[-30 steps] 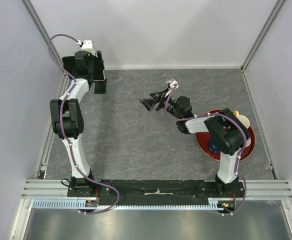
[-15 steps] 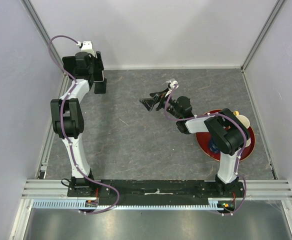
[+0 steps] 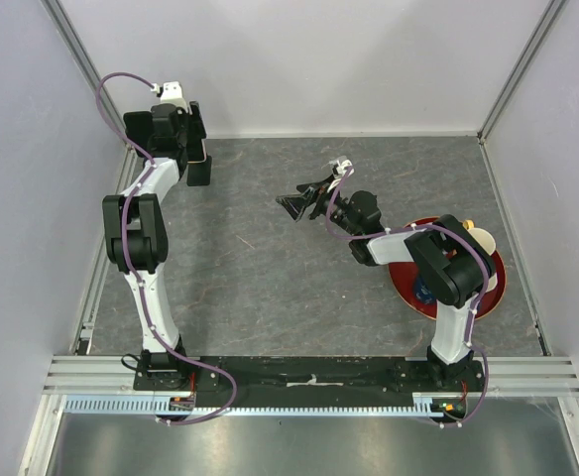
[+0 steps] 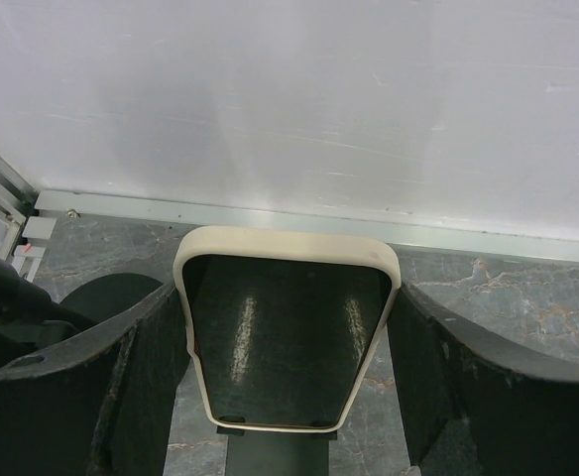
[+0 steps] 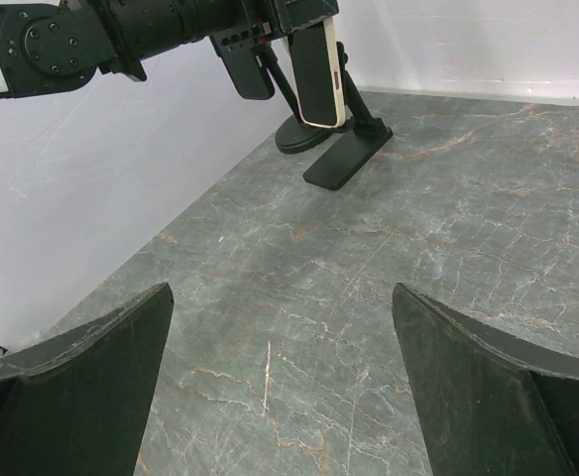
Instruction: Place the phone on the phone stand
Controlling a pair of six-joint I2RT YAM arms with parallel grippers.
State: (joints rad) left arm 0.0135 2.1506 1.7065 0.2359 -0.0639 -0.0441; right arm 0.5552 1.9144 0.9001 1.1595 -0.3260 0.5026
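Fingers on the left arm (image 4: pixel 121 387) press on both long sides of the black phone in a cream case (image 4: pixel 288 337). They hold it upright over the black phone stand (image 5: pixel 344 159), at the far left corner of the grey table (image 5: pixel 418 258). Fingers on the right arm (image 5: pixel 91 387) are wide apart, holding nothing, well away from the phone.

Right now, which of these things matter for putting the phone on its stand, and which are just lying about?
Part of the job:
- phone, held in the left gripper
- phone stand, right by the phone in the far left corner

Just lying about:
- red plate, partly hidden under the right arm
- right gripper, open and holding nothing
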